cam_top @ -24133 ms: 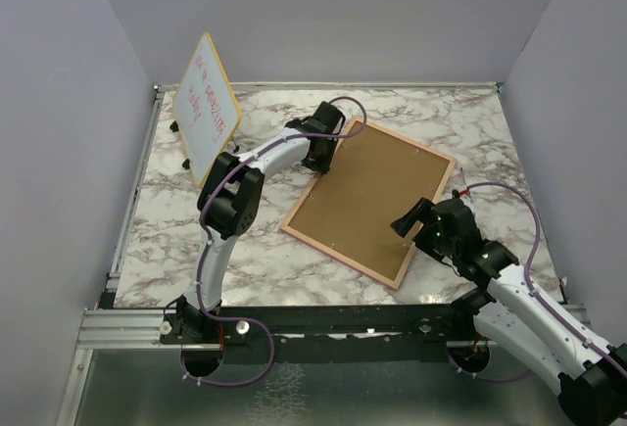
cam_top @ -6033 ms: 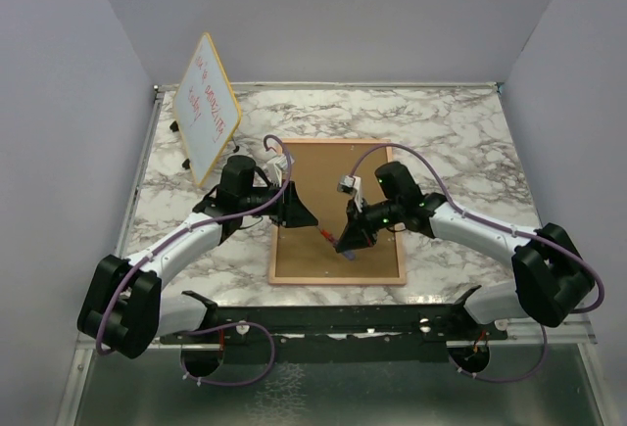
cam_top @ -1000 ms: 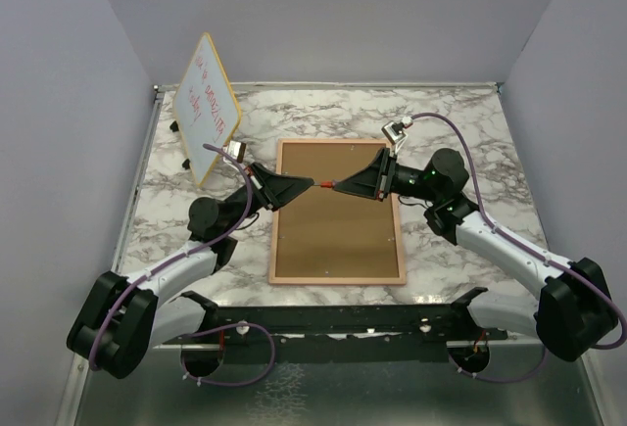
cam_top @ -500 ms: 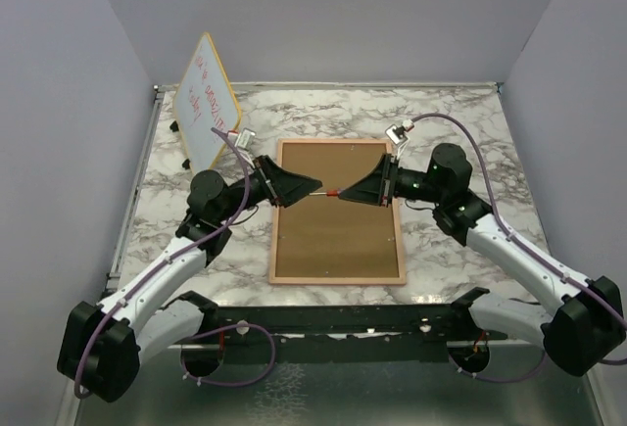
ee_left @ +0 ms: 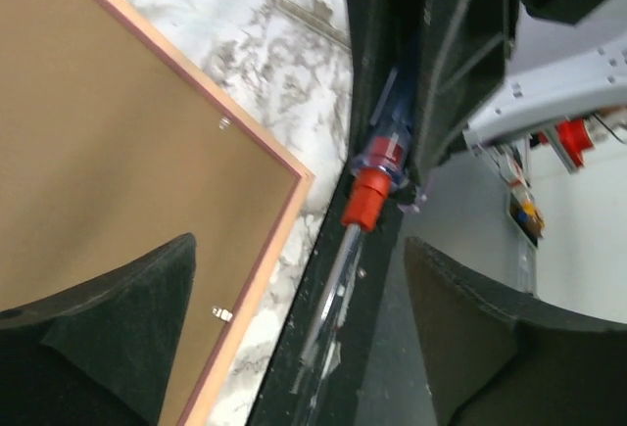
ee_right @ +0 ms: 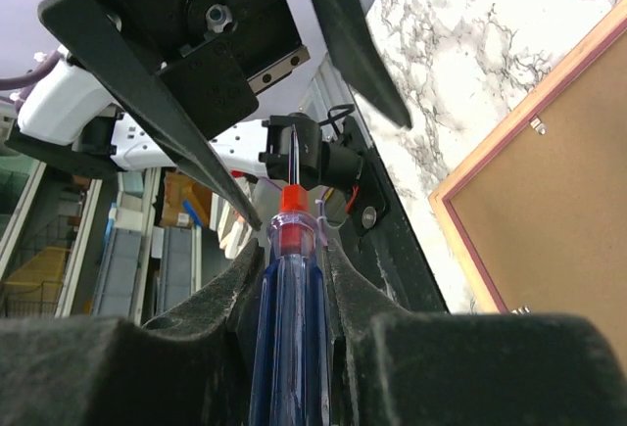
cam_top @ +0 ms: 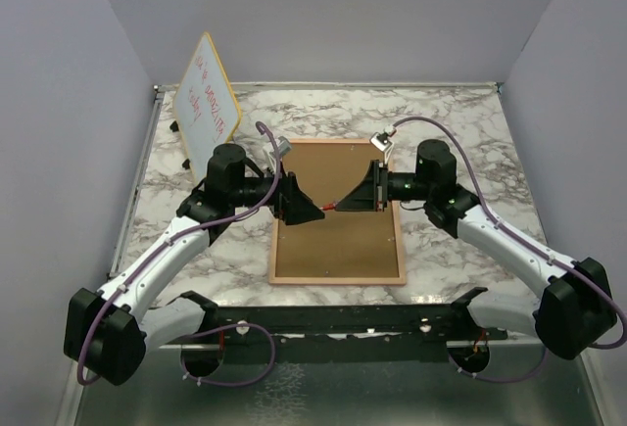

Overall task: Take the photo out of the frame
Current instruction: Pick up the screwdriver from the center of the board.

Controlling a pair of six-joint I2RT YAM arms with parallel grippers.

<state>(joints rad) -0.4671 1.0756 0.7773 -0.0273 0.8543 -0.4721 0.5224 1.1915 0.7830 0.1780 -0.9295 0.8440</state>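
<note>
at the left tool [cam_top: 302,213]: spread wide, gripping nothing, having just let go of the screwdriver [cam_top: 333,207] pinched by its shaft a second ago. at the right tool [cam_top: 364,191]: closed on the blue handle of that screwdriver, with the red collar and bare shaft poking out toward the left tool. so, a handover completed, leaving the screwdriver with the right arm alone. probably ready next for prying at the small metal clips [ee_left: 224,122] on the back of the frame [cam_top: 343,245]. below both tools: frame flat and face down on the marble tabletop [cam_top: 460,132], brown backing upward. cannot tell whether any clip is turned yet. no sight of the photo, presumably under the backing inside the frame, so nothing taken out so far. against a second ago: then meeting tip to tip over the far half of the frame, now still close together, both a little nearer the frame's near edge. against the oldest view: frame skewed and further right then, squared to the near edge now. far left, a propped whiteboard [cam_top: 208,103], unmoved.
</note>
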